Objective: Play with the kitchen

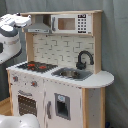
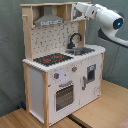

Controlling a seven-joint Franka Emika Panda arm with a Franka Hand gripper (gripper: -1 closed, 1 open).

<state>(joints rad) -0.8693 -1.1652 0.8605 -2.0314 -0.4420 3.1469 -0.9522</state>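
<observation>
The white Panda arm (image 2: 107, 17) reaches in horizontally at top height, its wrist leading; the gripper (image 1: 22, 21) points sideways, though whether the fingers are parted is unclear.

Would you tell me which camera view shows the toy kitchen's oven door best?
The second exterior view: the oven door faces the camera, window and handle whole. In the first exterior view the oven door is seen at an angle, low down, near the picture's bottom edge.
</observation>
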